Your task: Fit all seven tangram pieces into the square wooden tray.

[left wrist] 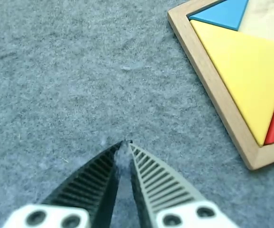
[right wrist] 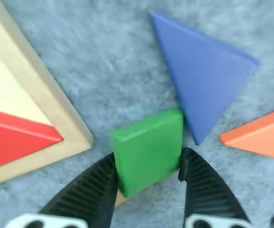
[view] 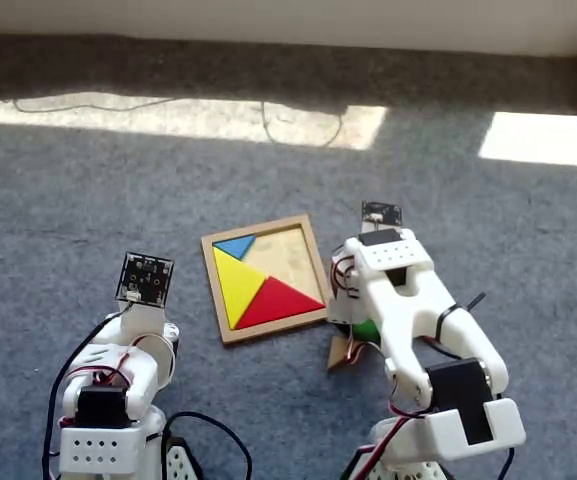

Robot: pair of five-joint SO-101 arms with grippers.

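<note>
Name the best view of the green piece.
The right wrist view: the green piece sits large between the right gripper's fingers. The high view catches a sliver beneath that arm; the left wrist view faces the tray.

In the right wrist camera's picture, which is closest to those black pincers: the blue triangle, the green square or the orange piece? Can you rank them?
Measured from the right gripper:
1. green square, held between its fingers.
2. blue triangle, just beyond, with one tip beside the square's corner.
3. orange piece, on the carpet past that blue tip.
</note>
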